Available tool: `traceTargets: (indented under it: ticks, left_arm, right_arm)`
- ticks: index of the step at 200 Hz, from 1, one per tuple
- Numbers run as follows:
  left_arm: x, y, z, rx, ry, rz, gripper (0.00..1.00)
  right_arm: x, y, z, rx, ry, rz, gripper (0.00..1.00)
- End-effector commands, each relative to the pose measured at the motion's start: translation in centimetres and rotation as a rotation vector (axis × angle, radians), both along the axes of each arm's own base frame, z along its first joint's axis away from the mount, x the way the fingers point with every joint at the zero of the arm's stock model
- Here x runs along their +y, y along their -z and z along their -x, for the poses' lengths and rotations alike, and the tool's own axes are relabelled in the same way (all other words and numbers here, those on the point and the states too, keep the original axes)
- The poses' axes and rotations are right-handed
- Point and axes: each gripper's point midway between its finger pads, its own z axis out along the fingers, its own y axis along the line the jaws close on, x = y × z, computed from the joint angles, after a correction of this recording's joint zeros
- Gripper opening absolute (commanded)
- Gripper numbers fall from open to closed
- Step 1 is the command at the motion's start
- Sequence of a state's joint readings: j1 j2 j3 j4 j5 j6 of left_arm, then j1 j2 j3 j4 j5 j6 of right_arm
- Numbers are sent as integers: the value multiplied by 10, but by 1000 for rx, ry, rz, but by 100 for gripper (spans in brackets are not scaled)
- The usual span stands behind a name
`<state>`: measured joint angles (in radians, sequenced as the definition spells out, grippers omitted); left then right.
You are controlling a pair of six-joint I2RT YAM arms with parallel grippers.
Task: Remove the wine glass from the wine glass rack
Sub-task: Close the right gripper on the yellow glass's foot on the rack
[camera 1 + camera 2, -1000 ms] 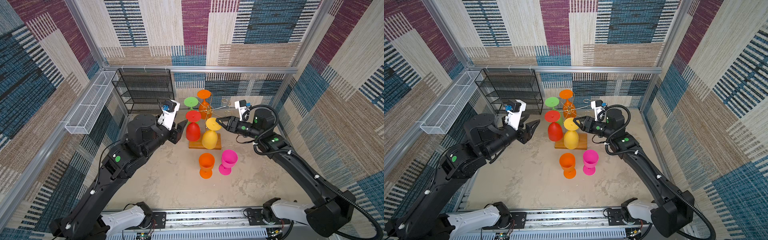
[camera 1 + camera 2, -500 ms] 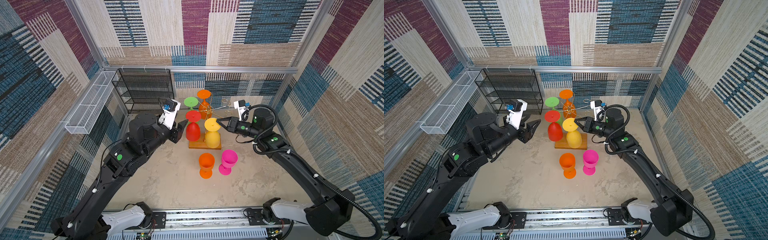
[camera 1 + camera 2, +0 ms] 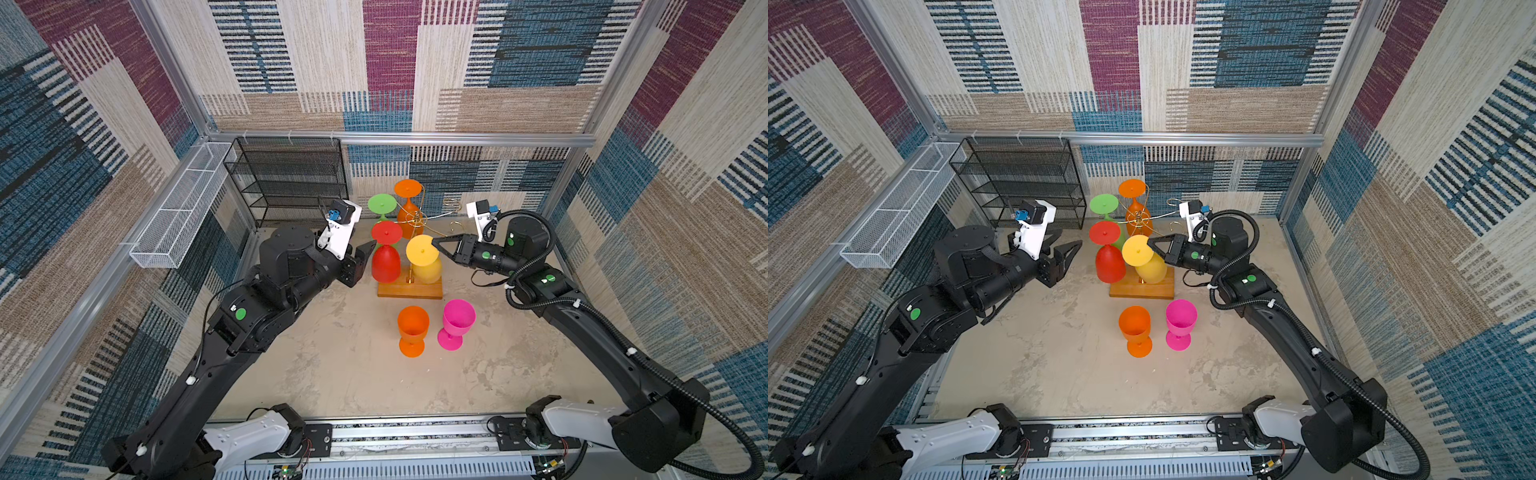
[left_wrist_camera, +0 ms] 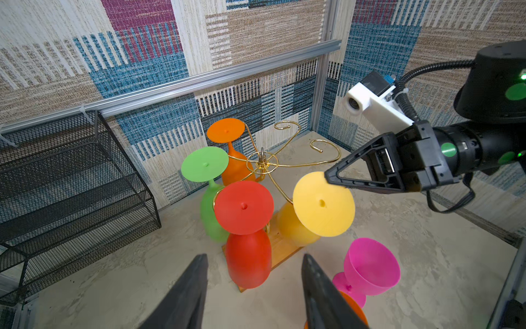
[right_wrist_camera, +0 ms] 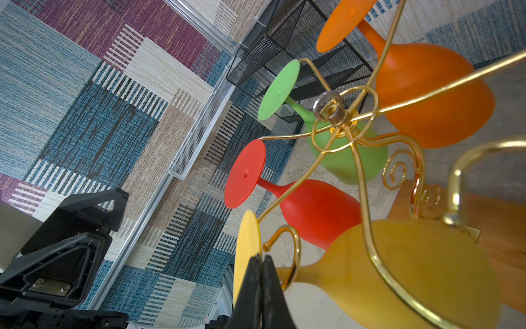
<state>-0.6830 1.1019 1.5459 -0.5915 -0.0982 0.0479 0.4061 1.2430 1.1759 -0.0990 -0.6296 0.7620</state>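
- The yellow wine glass (image 3: 422,251) hangs upside down and tilted on the front arm of the wine glass rack (image 3: 409,289), its stem in the gold curl.
- The right gripper (image 4: 327,176) is clenched on the rim of the yellow glass's foot.
- Red (image 3: 385,262), green (image 3: 381,204) and orange (image 3: 409,220) glasses hang on the other arms.
- The left gripper (image 3: 1069,257) is beside the red glass, jaws apart and empty.
- An orange goblet (image 3: 412,328) and a pink goblet (image 3: 457,322) stand upright on the floor in front of the rack's base.
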Motion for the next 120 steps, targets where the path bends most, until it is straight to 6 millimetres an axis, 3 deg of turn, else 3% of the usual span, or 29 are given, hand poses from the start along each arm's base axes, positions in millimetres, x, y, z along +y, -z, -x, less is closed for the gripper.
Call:
traceTargets:
  ticks: [1,69,120]
  left_arm:
    - [0,-4,2,10,-1,49,56]
    - [4,0,4,18,-4,55,55]
    - [7,2,6,21,-12,59,55]
  right_arm:
    - [3,-16,6,-33,-32,-46,0]
    - [6,-38,18,-53,-95,-132,0]
    - [8,-37,22,-40,-123,-150,0]
